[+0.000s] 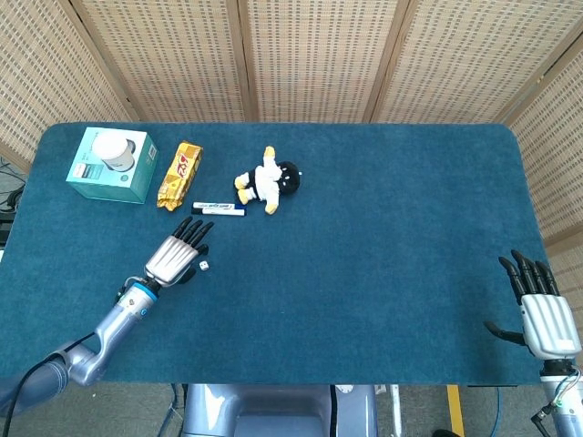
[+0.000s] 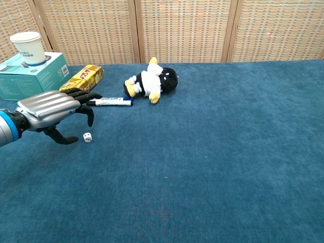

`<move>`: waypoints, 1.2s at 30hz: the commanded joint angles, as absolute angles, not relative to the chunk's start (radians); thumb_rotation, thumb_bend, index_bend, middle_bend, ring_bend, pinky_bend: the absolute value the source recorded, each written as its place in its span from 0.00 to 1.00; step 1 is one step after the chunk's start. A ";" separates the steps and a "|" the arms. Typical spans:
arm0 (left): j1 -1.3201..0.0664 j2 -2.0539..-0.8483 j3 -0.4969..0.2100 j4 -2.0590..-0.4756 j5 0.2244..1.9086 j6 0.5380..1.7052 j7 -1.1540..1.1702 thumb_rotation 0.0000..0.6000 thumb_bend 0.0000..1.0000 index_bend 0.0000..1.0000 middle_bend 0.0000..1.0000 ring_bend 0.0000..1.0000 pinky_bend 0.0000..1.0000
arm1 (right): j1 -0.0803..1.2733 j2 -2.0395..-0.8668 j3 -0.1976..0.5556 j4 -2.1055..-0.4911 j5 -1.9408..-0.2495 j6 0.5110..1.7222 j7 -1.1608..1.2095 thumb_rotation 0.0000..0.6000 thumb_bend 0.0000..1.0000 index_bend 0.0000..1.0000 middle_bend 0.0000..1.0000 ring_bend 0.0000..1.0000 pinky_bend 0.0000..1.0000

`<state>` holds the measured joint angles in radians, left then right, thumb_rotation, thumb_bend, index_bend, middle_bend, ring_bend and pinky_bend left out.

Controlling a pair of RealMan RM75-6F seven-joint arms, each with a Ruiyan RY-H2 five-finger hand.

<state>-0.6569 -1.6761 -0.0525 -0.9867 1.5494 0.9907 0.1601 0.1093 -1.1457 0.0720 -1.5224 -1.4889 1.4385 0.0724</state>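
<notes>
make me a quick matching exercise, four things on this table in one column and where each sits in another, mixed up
Things:
1. paper cup
2. die
3. marker
4. plush penguin

Places:
A. beside the left robot hand
B. on top of the teal box
C. right of the marker, farther back
D. in front of the snack packet

Pairs: 1-B, 2-A, 3-D, 4-C

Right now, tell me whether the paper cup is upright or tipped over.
Upright. The paper cup stands on the teal box, its open mouth facing up in the head view.

White die (image 2: 87,137), blue cloth (image 2: 212,167)
</notes>
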 commanded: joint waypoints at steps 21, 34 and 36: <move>-0.688 -1.745 -0.063 -0.936 1.496 0.961 0.225 1.00 0.33 0.56 0.00 0.00 0.00 | 0.111 -1.140 0.078 -1.514 -1.477 1.433 0.101 1.00 0.13 0.00 0.00 0.00 0.00; -0.669 -1.528 -0.132 -1.278 1.531 1.152 0.232 1.00 0.34 0.58 0.00 0.00 0.00 | 0.107 -1.133 0.077 -1.518 -1.483 1.441 0.114 1.00 0.13 0.00 0.00 0.00 0.00; -0.664 -1.479 -0.151 -1.356 1.531 1.179 0.238 1.00 0.33 0.58 0.00 0.00 0.00 | 0.106 -1.132 0.076 -1.520 -1.485 1.444 0.115 1.00 0.13 0.00 0.00 0.00 0.00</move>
<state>-0.6743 -1.5719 -0.1121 -1.2286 1.5181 1.1105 0.2335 0.1059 -1.1317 0.0763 -1.5199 -1.4851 1.4442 0.1146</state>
